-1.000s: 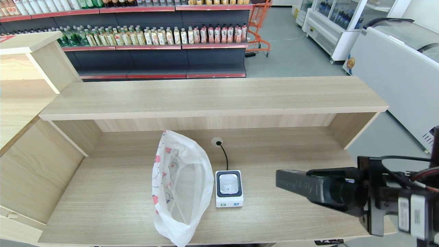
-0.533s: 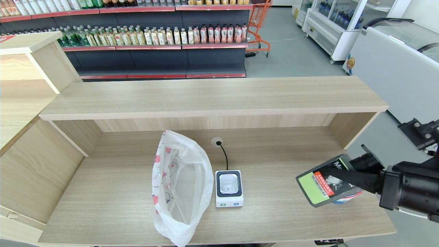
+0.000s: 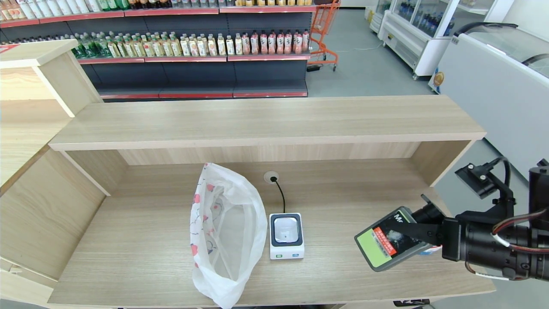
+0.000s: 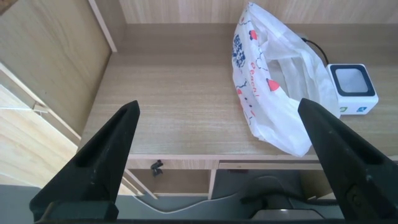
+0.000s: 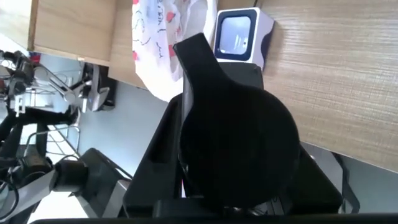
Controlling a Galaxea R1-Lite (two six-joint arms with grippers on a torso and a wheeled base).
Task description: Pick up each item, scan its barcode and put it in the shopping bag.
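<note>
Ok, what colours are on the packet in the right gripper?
The packet is dark, with green panel and red strip; best in head view.

Tilted dark packet (image 3: 388, 240) right of scanner (image 3: 286, 235)

White bag (image 3: 246, 201) bears red print; the packet (image 3: 387, 244) is black, green, red

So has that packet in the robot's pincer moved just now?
Yes. The packet in the right pincer turned face-up, then edged nearer the scanner.
</note>
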